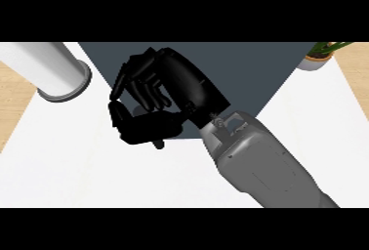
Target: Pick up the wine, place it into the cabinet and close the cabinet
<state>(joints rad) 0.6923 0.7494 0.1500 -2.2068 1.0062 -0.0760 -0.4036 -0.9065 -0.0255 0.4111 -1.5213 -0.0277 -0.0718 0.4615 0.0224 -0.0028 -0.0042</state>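
The right forearm (267, 166) comes in from the lower right across the white counter (86, 166). Its hand (173, 83) is held over the front edge of a dark grey box, the cabinet (267, 63). The fingers (140, 90) curl down toward the thumb (144, 128), but whether they grasp anything I cannot tell. Part of the wine shows below the hand. A white cylinder (54, 68) stands far left, a potted plant (320, 56) far right.

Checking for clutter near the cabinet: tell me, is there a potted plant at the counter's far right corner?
Yes, a potted plant with green leaves stands at the far right corner of the white counter, right of the dark cabinet.
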